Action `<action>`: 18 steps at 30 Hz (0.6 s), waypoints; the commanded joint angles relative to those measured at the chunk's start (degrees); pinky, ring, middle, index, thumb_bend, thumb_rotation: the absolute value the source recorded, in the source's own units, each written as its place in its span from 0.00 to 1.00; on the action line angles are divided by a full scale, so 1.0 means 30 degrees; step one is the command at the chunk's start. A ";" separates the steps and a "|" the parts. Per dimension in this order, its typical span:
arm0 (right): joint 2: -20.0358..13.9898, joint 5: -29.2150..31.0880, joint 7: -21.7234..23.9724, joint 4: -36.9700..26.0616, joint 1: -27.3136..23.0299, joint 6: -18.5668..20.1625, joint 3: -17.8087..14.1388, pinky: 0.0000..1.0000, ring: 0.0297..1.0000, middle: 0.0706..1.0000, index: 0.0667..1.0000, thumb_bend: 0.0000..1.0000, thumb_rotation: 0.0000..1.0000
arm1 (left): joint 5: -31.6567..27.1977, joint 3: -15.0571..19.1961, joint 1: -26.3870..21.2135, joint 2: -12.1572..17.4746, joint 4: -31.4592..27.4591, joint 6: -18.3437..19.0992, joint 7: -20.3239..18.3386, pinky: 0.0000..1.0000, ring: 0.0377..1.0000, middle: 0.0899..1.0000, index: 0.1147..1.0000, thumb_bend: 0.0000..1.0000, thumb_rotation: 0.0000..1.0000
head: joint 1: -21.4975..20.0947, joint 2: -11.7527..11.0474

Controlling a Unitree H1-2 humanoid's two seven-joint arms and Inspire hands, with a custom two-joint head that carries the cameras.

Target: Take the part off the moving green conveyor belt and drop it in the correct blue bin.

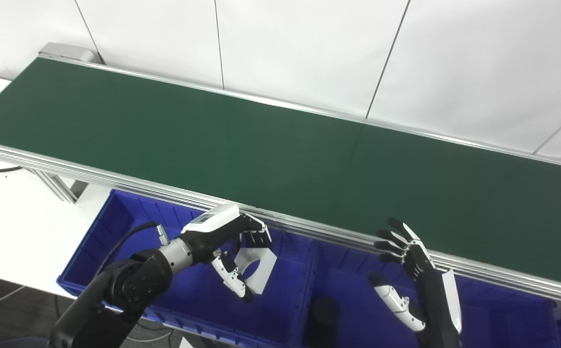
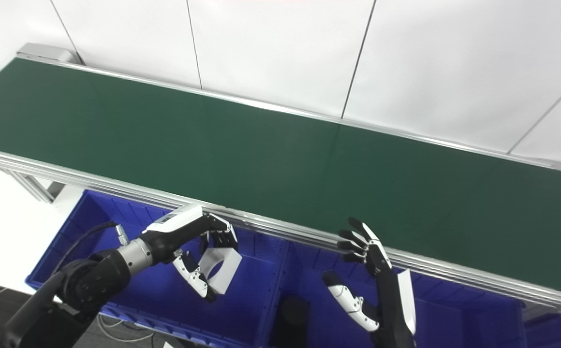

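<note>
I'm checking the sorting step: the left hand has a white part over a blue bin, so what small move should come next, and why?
Probably open the left hand and let the white part fall. The hand hangs over the left blue bin, clear of the green belt, which shows no other part. The right hand is open and holds nothing. Whether this is the correct bin, I cannot tell.

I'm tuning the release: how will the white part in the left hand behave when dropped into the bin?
The white part looks like a thick block with a round hole through it, so probably light and stiff. Its flat faces suggest it would land and slide rather than roll. Hanging from the left hand over the blue bin, it may tilt on release.
</note>
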 commanded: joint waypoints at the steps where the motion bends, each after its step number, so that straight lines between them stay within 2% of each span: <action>1: 0.0102 0.0055 0.0043 -0.0762 -0.0133 -0.0051 -0.0085 0.62 0.70 0.75 0.85 0.63 0.61 | 0.0294 -0.0088 -0.0679 -0.0174 0.0197 -0.0226 0.0626 0.35 0.40 0.45 0.47 0.48 0.00 | 0.0057 0.0001; 9: 0.0122 -0.0087 0.0036 -0.0815 -0.0065 -0.0095 -0.0053 0.63 0.71 0.75 0.85 0.62 0.60 | 0.0892 -0.0263 -0.0808 -0.0243 0.0781 -0.0215 0.1074 0.35 0.40 0.46 0.46 0.48 0.00 | 0.0188 0.0175; 18: 0.0271 -0.0077 0.0014 -0.0858 -0.0074 -0.0047 0.0034 0.62 0.70 0.75 0.85 0.62 0.60 | 0.1005 -0.0150 -0.0648 0.0249 0.0891 -0.0656 0.1307 0.38 0.43 0.46 0.45 0.48 0.00 | 0.0172 0.0183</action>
